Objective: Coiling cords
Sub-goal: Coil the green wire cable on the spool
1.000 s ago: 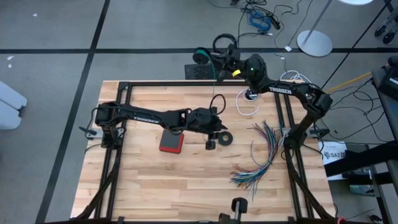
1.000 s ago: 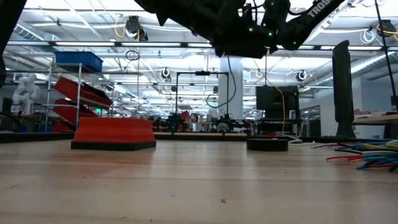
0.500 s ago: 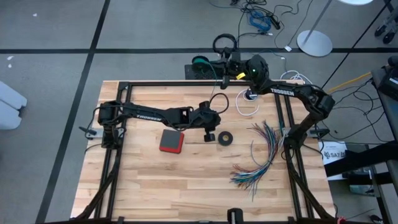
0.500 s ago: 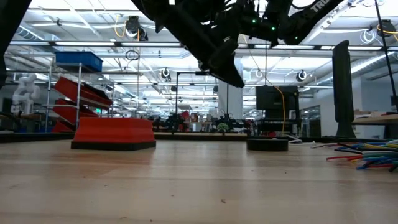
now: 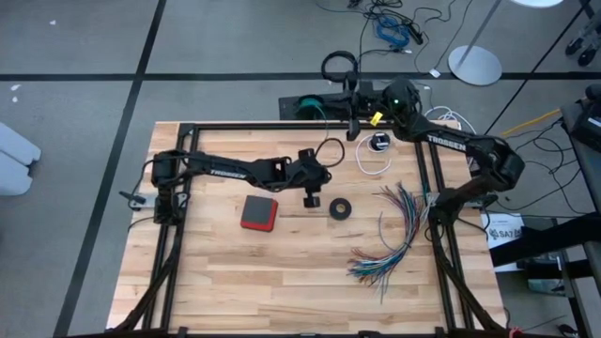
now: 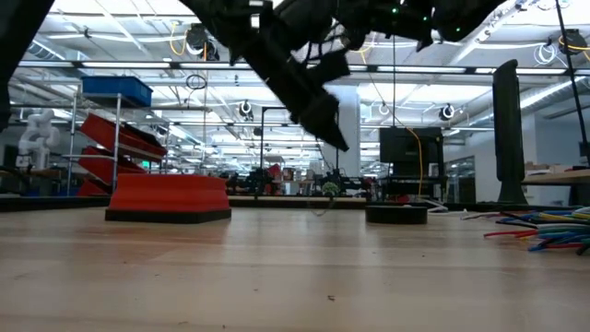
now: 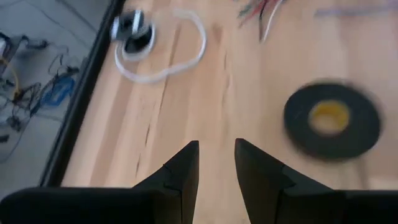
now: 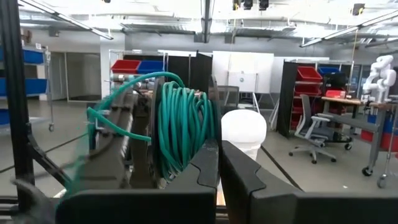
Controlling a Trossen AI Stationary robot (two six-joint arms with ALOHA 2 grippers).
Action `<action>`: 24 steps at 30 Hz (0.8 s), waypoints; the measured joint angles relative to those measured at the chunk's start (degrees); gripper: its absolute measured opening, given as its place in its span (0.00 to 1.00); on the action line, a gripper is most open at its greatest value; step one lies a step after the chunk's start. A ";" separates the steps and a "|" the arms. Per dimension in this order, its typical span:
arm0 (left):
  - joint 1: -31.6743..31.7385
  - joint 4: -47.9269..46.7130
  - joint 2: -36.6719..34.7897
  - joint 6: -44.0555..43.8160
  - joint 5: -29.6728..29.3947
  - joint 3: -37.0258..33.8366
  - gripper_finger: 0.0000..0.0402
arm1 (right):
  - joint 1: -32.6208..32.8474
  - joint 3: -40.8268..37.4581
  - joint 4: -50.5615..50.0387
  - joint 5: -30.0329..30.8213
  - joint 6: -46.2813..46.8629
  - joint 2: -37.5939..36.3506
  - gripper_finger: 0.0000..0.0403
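Note:
The teal-green cord is mostly wound in a coil [image 8: 180,124] just beyond the table's far edge [image 5: 305,100]. One strand leaves it and runs toward my left gripper. The white cord [image 5: 374,167] curls on the table beside its round black-and-white piece [image 5: 378,143]. My right gripper [image 8: 219,155] is shut, raised and pointing at the coil. My left gripper [image 7: 216,155] is open above bare wood, slanting down, with nothing between its fingers. My right gripper's shut fingertips [image 8: 211,155] stand right in front of the teal coil's lower edge. I cannot tell whether they touch the coil or hold any strand of it.
A black tape ring [image 5: 341,207] lies to the right of my left gripper. A red block [image 5: 259,213] sits below the left arm. A fan of multicoloured wires [image 5: 394,235] spreads at the right. Black frame rails [image 5: 282,125] border the table.
My left gripper has moved toward the far edge and down, tipping its fingers downward. My right gripper has risen and drawn back toward the table's right, still shut. The teal strand still runs from the coil toward my left gripper.

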 joint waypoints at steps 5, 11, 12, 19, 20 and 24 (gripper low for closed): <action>3.57 3.34 0.11 0.19 0.22 -4.38 0.28 | -0.02 0.02 -2.52 0.30 0.31 -3.10 0.00; 7.34 8.17 0.11 -0.21 1.90 -6.79 0.28 | 0.49 0.02 -5.20 0.31 0.55 -5.59 0.00; 7.66 9.03 0.11 -0.23 2.78 -6.79 0.28 | 0.61 0.02 -5.90 0.39 0.51 -5.71 0.00; 8.26 15.36 0.73 6.29 3.60 -6.79 0.28 | 0.92 0.02 -6.33 0.39 0.32 -5.99 0.00; 8.37 15.72 0.96 7.29 3.59 -6.79 0.28 | 1.02 0.02 -5.98 0.39 0.36 -5.99 0.00; 9.16 21.89 3.15 8.63 3.47 -6.79 0.28 | 1.76 0.02 -3.59 0.03 1.32 -5.99 0.00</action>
